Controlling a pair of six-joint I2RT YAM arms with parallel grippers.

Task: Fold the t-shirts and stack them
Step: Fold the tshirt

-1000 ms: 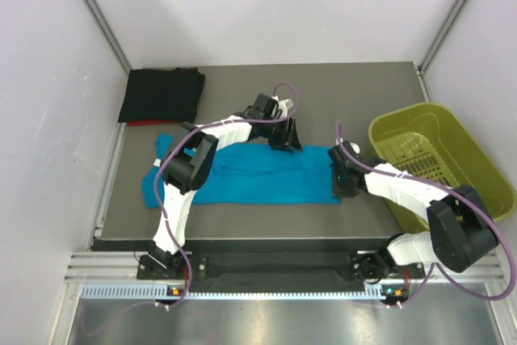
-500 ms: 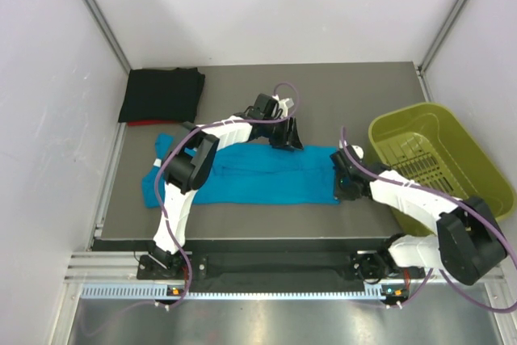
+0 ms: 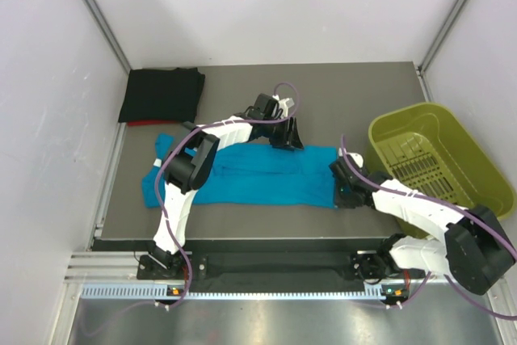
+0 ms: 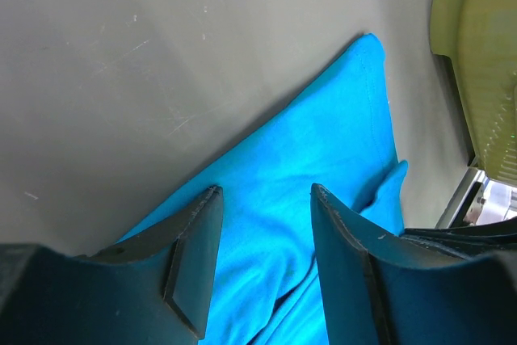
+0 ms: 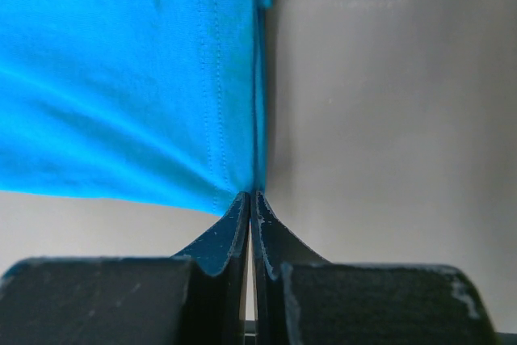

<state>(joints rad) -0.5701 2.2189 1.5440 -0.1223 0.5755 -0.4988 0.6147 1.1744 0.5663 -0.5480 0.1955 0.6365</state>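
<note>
Teal t-shirt (image 3: 266,175): my right claw (image 5: 251,195) pinches its near right corner, bench (image 3: 355,94) beyond; left claw (image 4: 262,191) half-open, empty, over its far edge.

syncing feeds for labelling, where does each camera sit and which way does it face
Top external: above, behind the bases, looking down on table, both arms, teal t-shirt, bin.
Left wrist: above the shirt's far edge, facing the bin; open jaws show.
Right wrist: low at the shirt's right edge; jaws shut on its hem.
All three share the t-shirt.
</note>
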